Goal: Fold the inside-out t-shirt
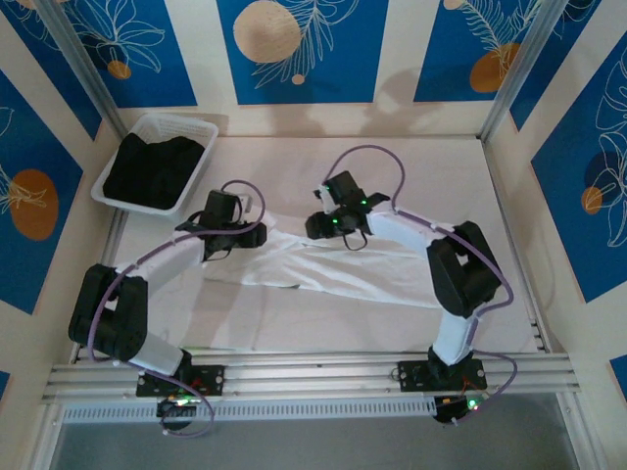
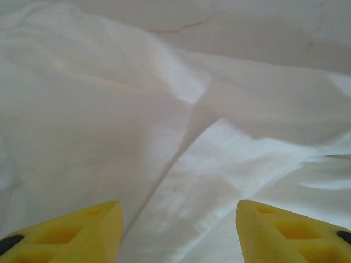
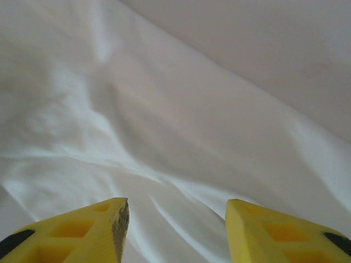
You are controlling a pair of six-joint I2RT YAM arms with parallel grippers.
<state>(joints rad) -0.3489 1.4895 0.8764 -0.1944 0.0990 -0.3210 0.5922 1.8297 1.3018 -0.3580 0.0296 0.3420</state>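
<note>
left gripper (image 1: 217, 233) hovers with fingers apart over the inside-out t-shirt (image 1: 313, 272), nothing pinched. right gripper (image 1: 331, 223) is likewise spread and empty, just above the cloth. the shirt lies on the table (image 1: 441, 176) as a creased band between the two arms, well apart from the white basket (image 1: 178, 120). looks like a grasp is being set up, so each gripper needs to drop and pinch an edge cleanly.

The inside-out t-shirt (image 1: 294, 266), plain white, thin and soft, lies unfolded and rumpled in a long wrinkled band across the middle of the table (image 1: 441, 181), running from left to right, with shallow creases and overlapping layers.
</note>
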